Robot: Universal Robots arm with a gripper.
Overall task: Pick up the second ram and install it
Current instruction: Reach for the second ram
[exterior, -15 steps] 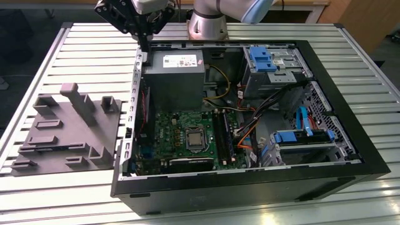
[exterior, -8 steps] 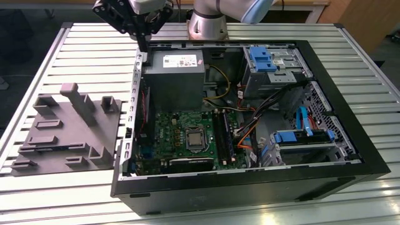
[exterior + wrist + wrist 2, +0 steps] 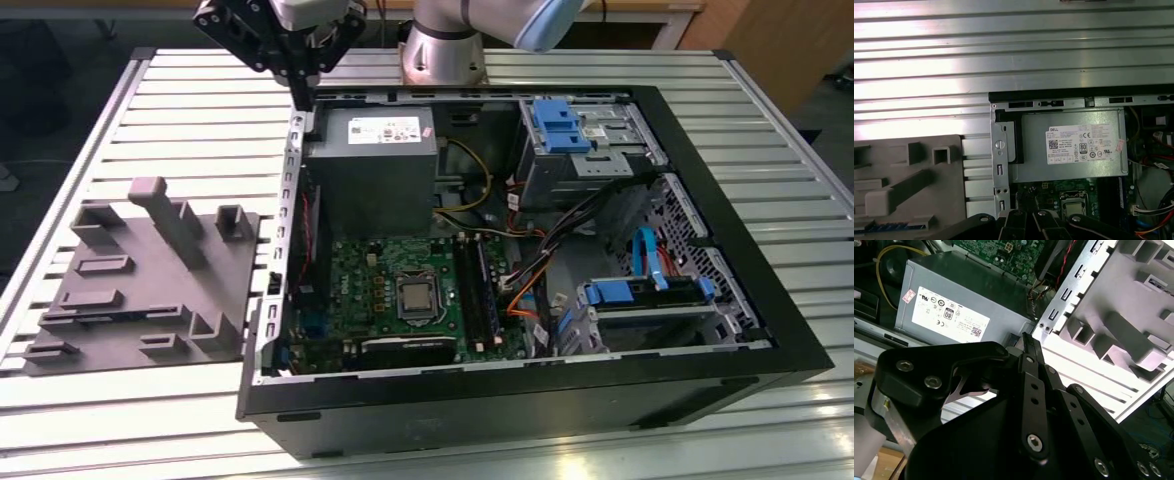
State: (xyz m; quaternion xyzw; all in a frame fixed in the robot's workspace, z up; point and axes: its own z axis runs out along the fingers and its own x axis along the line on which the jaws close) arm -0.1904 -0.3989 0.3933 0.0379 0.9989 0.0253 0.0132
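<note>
Hovering over the PC case (image 3: 534, 400) corner near the bench's (image 3: 134, 80) far edge, the tool (image 3: 304, 100) is pressed together. The second ram (image 3: 886, 227) looks parked in the grey tray (image 3: 134, 290) beside the case.

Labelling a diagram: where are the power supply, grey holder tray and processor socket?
Power supply (image 3: 387, 130): exterior view, on its label.
Holder tray (image 3: 160, 297): exterior view, on its flat base.
Processor socket (image 3: 418, 296): exterior view, on its centre.

dark second ram (image 3: 886, 226) lies flat in grey tray (image 3: 909, 210).
</note>
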